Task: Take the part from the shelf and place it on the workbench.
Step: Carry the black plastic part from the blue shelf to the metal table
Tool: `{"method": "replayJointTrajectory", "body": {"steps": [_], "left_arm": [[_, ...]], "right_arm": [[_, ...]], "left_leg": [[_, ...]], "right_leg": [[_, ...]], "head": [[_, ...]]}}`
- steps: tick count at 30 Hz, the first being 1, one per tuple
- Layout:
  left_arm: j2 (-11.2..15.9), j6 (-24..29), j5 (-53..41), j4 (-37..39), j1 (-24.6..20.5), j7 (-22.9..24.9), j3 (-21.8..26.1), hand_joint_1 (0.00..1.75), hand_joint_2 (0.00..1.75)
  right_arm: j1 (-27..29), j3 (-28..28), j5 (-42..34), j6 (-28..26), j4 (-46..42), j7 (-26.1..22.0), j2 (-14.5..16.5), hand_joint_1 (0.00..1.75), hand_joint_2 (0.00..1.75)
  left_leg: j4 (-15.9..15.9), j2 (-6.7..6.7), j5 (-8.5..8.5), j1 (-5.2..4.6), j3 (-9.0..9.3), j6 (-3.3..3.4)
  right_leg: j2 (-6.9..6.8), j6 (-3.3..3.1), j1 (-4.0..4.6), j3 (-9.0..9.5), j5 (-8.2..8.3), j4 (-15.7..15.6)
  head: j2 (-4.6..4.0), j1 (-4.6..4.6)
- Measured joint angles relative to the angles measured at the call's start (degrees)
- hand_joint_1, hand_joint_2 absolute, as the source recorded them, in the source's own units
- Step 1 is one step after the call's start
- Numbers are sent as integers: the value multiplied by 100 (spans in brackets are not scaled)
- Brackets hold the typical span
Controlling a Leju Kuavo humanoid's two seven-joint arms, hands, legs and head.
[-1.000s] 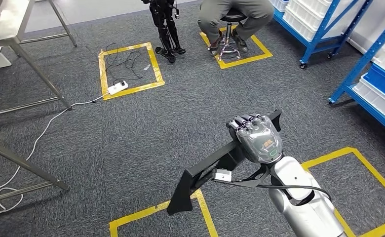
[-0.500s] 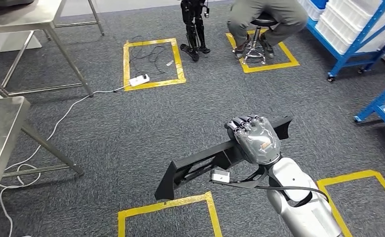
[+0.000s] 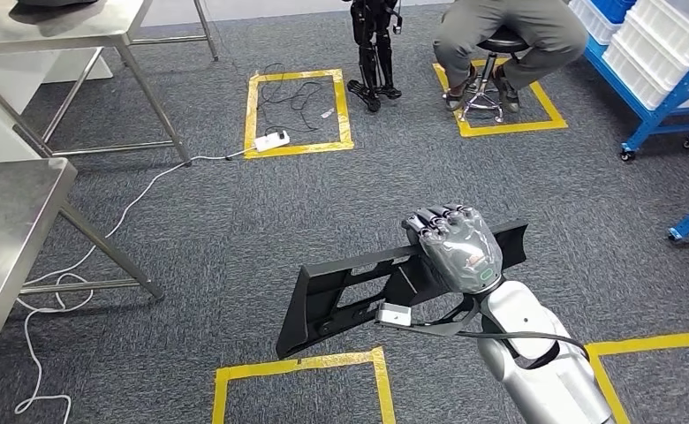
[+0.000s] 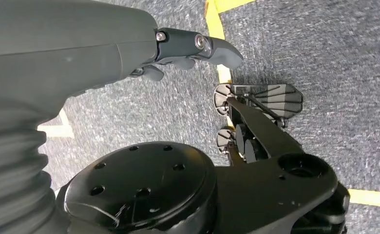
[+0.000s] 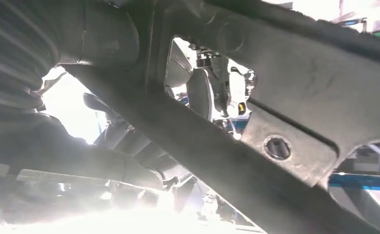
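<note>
Carrying the long black part [image 3: 359,287] in the right hand [image 3: 454,247], fingers wrapped over its middle, above the carpet. Left hand [image 4: 188,48] hanging with nothing held; fingers' spread unclear. Better to keep the part level while turning toward the steel workbench [image 3: 10,230] at left.

camera panned left | workbench [image 3: 5,212] now nearer (shelving slides toward right edge)

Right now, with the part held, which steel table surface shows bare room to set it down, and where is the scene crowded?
The near steel table at left shows a bare top beside the white cable. The far table carries a dark object. Crowded: the floor ahead, with the power strip, small black robot and seated person. The right hand grips the black part.
</note>
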Motion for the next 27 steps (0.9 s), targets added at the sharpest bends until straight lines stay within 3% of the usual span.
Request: {"method": "replayJointTrajectory", "body": {"steps": [1,3,5,8,10,12,13,14,15,17,18,19,21,23,25,27], "left_arm": [[0,2,-1,0,0,2,-7,0,175],[3,6,-1,0,-6,5,-18,0,175],[7,7,0,0,-22,8,-29,0,175],[6,7,3,0,-27,15,-39,0,175],[-6,8,4,0,-29,19,-44,0,175],[-14,10,5,0,-44,20,-52,0,175],[-14,11,6,0,-50,20,-57,0,175],[-15,12,7,0,-52,20,-63,0,175],[-17,13,8,0,-49,20,-68,0,175],[-22,13,11,0,-46,20,-73,0,175],[-22,13,13,0,-48,20,-75,0,175],[-21,13,15,0,-50,20,-78,0,175],[-17,12,15,1,-43,20,-89,0,175],[-13,11,15,5,-18,21,-109,0,175],[-10,10,15,11,-3,22,-128,0,175],[-11,8,15,12,-12,22,-138,0,175]], "right_arm": [[-1,-1,8,0,0,0,1,175,175],[-6,-4,13,0,0,0,2,175,175],[-7,-7,15,0,0,0,-1,175,175],[-8,-5,18,-1,-9,-2,2,175,175],[-16,-14,17,-2,-16,-4,-4,175,175],[-7,-22,16,-2,-10,-4,-16,175,175],[5,-24,16,-2,-1,-4,-20,175,175],[16,-23,16,-2,10,-5,-25,175,175],[21,-23,16,-1,19,-5,-26,175,175],[15,-23,16,0,29,-7,-26,175,175],[5,-23,16,0,33,-7,-25,175,175],[-5,-22,17,0,38,-10,-24,175,175],[-26,-18,16,0,48,-19,-24,175,175],[-58,-10,14,0,54,-31,-24,175,175],[-96,-1,10,-1,59,-45,-20,175,175],[-107,2,8,-2,70,-55,-19,175,175]], "left_leg": [[-244,21,163,-7,124,31],[-974,198,470,-67,504,122],[-1351,315,554,-143,684,187],[-1461,171,588,-159,720,244],[-1590,60,659,-125,803,305],[-1631,-64,692,-109,816,339],[-1631,-134,695,-109,808,340],[-1629,-214,697,-108,803,336],[-1624,-289,700,-104,801,330],[-1596,-441,694,-89,796,293],[-1554,-511,679,-91,776,254],[-1513,-572,662,-93,748,212],[-1462,-673,647,-87,685,129],[-1445,-679,641,-45,646,64],[-1179,-406,479,-29,523,9],[-497,-93,127,-21,196,-24]], "right_leg": [[-42,-12,16,16,-11,0],[-121,-15,53,48,-37,-3],[-202,7,83,54,-58,-6],[-284,68,101,67,-92,-13],[-100,76,97,-47,-244,261],[119,38,57,-422,-538,1000],[157,41,36,-618,-652,1360],[173,72,14,-757,-696,1587],[178,129,-10,-769,-639,1561],[248,286,-81,-513,-336,965],[345,341,-116,-339,-186,578],[416,355,-142,-204,-77,289],[465,289,-132,-99,-5,67],[360,183,-115,-79,17,54],[261,90,-117,-50,34,25],[147,27,-82,-30,20,14]], "head": [[0,0],[0,3],[0,4],[0,5],[0,21],[0,34],[0,39],[0,39],[0,39],[0,40],[0,40],[0,37],[0,28],[0,22],[0,-3],[0,-27]]}}
